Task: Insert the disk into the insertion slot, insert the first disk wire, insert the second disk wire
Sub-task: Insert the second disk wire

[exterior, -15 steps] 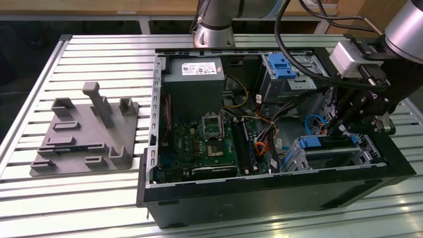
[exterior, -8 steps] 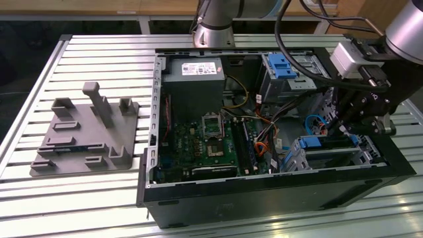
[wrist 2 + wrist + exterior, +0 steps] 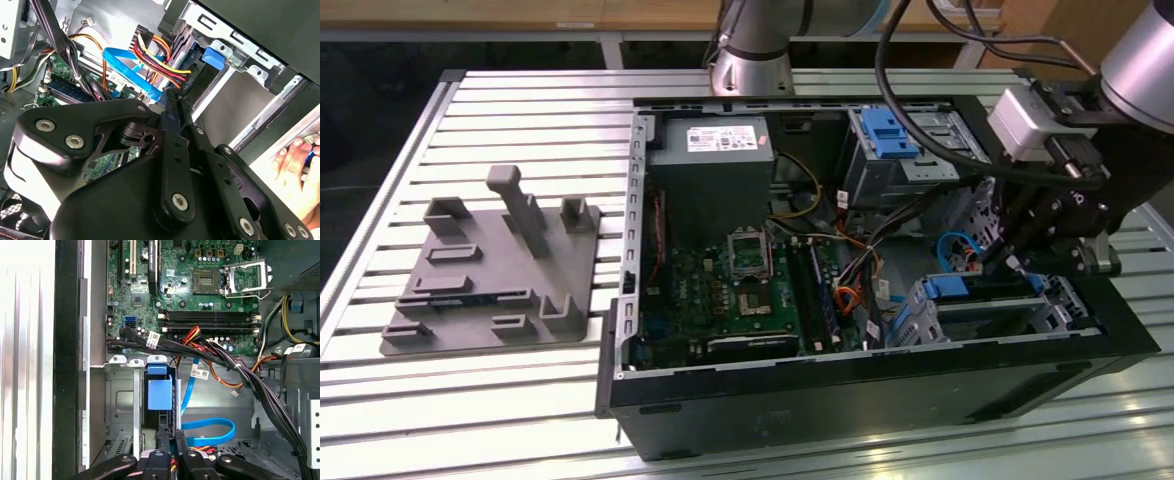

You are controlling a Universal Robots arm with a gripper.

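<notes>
One disk [image 3: 983,292] in our sights: blue bracket edge showing, seated in insertion slot [image 3: 987,310], silver cage at case corner nearest exterior view's right. We see blue tab [image 3: 159,392] of disk standing between cage rails in first wrist view; silver body hidden inside cage. Claw [image 3: 170,440] fingers pinched together at rear of disk, by flat blue cable [image 3: 212,426]; whether they grip connector, we cannot tell. Red-yellow-black power wires [image 3: 162,62] meet disk in second wrist view. Hand [image 3: 295,167] cut off at frame edge.
</notes>
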